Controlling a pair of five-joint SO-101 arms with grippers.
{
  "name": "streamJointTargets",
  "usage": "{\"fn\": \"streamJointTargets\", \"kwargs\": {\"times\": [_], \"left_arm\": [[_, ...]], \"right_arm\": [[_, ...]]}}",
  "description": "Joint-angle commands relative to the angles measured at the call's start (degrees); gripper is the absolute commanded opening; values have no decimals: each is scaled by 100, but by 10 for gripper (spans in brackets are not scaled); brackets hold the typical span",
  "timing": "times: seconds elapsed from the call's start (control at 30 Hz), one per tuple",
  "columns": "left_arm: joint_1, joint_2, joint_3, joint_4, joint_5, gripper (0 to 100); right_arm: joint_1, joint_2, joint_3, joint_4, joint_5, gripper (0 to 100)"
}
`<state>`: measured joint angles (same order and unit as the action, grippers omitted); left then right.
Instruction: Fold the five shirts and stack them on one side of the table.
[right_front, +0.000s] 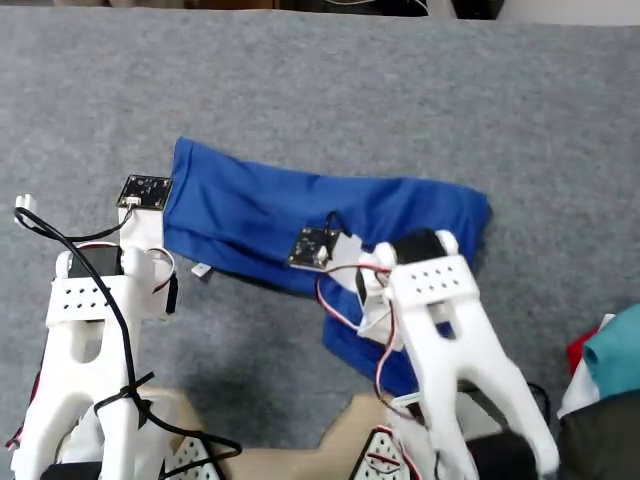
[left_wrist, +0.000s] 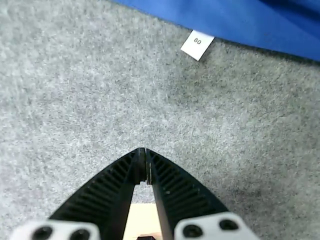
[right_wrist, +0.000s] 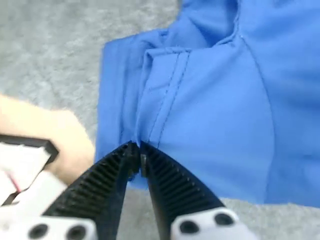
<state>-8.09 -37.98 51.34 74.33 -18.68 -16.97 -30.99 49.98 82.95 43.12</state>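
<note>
A blue shirt (right_front: 300, 215) lies partly folded across the middle of the grey table, one flap reaching toward the front edge (right_front: 345, 340). My right arm (right_front: 430, 290) hangs over that flap. In the right wrist view my right gripper (right_wrist: 138, 145) is shut, pinching a seamed fold of the blue shirt (right_wrist: 215, 100) at its edge. My left arm (right_front: 95, 300) stands just left of the shirt. My left gripper (left_wrist: 144, 150) is shut and holds nothing, low over bare grey cloth, a short way from the shirt's white tag (left_wrist: 197, 45) and the blue hem (left_wrist: 240, 22).
A pile of other garments (right_front: 605, 370), teal, red, white and dark, sits at the table's right edge. A tan board (right_front: 300, 462) lies at the front edge between the arm bases. Grey table cloth (right_front: 400, 90) stretches behind the shirt.
</note>
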Motion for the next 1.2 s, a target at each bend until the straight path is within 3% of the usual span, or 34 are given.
{"fn": "streamJointTargets", "kwargs": {"times": [0.0, 0.5, 0.77, 1.0, 1.17], "left_arm": [[-9, -145, 0, 35, -26, 19], [-9, -145, 9, 44, -26, 19], [9, -145, 9, 44, -26, 19], [0, -145, 18, 44, -26, 19], [-26, -145, 18, 44, -26, 19]], "right_arm": [[-92, -620, -224, 352, -62, 12], [-110, -945, 145, 615, 9, 12], [-760, -901, 207, 642, 141, 18], [-787, -927, 444, 466, 149, 161], [-813, -936, 426, 527, 255, 171]]}}
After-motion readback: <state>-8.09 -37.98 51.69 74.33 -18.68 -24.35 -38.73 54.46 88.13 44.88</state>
